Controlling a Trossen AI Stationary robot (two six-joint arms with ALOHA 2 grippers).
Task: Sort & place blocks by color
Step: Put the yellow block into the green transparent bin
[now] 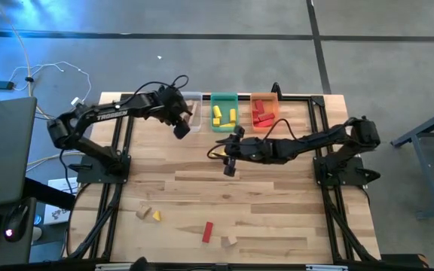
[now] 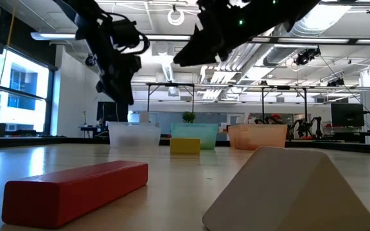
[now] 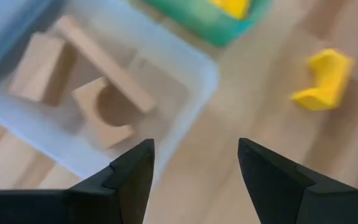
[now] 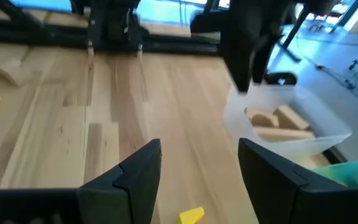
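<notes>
The left tool (image 1: 181, 129) hangs released over the clear bin (image 1: 194, 120) at upper centre; the right tool (image 1: 230, 167) gapes empty mid-counter. Most remaining blocks (image 1: 208, 232) lie towards the lower edge: light, rigid, smooth wood, best pinched across flat sides.

Dark left robot arm (image 1: 115, 113), upper left of the high view: white lettering "TROSSEN" along its link.
Other surfaces: no legible text.

Pale wooden counter (image 1: 277, 196) on a grey floor (image 1: 202, 53), clear bin (image 1: 193, 113), green bin (image 1: 224, 113) and orange bin (image 1: 264, 111) side by side along its far edge, white cables (image 1: 47, 71) on the floor to the left
</notes>
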